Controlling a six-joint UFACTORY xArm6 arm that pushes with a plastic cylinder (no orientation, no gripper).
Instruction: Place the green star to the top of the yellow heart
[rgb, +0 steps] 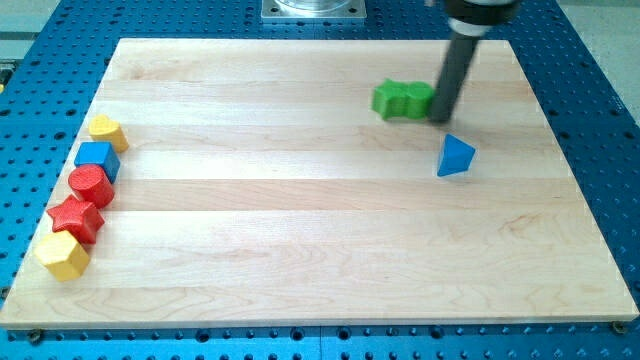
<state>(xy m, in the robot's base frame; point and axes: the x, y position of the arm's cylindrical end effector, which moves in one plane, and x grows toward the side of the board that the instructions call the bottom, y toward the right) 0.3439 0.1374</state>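
Currently my tip (440, 118) is touching the green cylinder (403, 99) on its right side, near the surface's (300, 200) top right. With no jaws on this end effector, I am judging a steady leftward push toward the yellow heart (106, 131) best.

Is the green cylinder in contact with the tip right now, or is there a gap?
In contact, as far as the view shows: my tip sits against the view's right edge of the green cylinder, with no wood visible between them.

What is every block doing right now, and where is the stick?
Green star: flat, green cylinder touching its right side.
Blue triangle: alone, below tip.
Yellow heart: top of the left row.
Blue block, red cylinder, red star, yellow block: lined up below it.
My tip: on the board.
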